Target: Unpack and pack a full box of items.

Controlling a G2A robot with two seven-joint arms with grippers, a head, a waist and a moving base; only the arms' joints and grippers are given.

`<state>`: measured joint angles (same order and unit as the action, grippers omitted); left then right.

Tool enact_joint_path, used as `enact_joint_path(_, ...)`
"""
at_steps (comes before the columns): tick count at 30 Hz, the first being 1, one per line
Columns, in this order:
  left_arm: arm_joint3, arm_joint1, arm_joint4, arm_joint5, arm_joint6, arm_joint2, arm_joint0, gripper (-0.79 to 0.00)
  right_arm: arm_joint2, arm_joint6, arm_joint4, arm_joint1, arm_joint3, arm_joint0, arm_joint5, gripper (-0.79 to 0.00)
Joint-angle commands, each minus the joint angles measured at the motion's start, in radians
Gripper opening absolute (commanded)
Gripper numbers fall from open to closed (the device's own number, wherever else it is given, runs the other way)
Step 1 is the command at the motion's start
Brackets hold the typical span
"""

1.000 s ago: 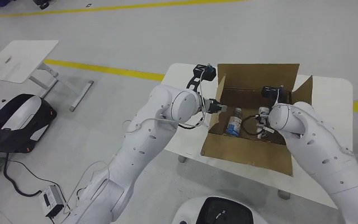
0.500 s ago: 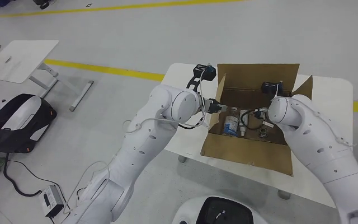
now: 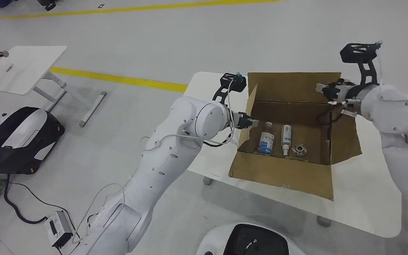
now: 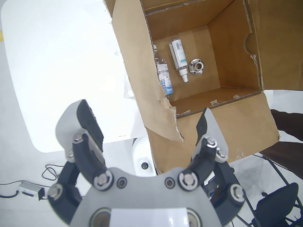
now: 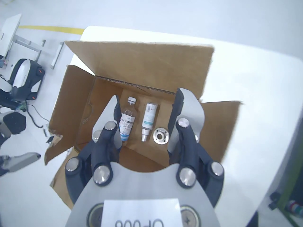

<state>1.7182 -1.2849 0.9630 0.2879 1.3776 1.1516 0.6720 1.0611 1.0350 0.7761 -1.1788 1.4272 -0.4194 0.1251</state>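
I read the left as wide open and the right as partly open, both holding nothing: left gripper point(image 4: 144, 109) by the brown cardboard box point(image 3: 280, 173)'s left flap, right gripper point(image 5: 148, 98) above its right side. Inside lie 3 items: clear blue-labelled bottle point(image 3: 266, 141), white spray bottle point(image 3: 286, 138), round metal flange point(image 3: 299, 151).

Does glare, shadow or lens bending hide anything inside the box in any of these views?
Top view: the box walls shade its floor, yet the clear bottle, spray bottle and metal flange are legible. Left wrist view: the table glares white; a flap covers the clear bottle's side. Right wrist view: box edges bow slightly; all three items show.
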Motion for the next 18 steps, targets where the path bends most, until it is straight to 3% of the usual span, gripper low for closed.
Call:
enact_joint_path(1, 0.0, 0.0, 0.0, 0.0, 0.0, 0.0, 0.0, 0.0, 0.07, 0.016, 0.035, 0.023, 0.086, -0.06, -0.069, -0.785)
enact_joint_path(11, 0.0, 0.0, 0.0, 0.0, 0.0, 0.0, 0.0, 0.0, 0.362, 0.064, -0.056, 0.093, 0.241, -0.267, -0.368, -0.785)
enact_joint_path(18, 0.0, 0.0, 0.0, 0.0, 0.0, 0.0, 0.0, 0.0, 0.37, 0.068, -0.064, 0.095, 0.24, -0.271, -0.371, -0.785)
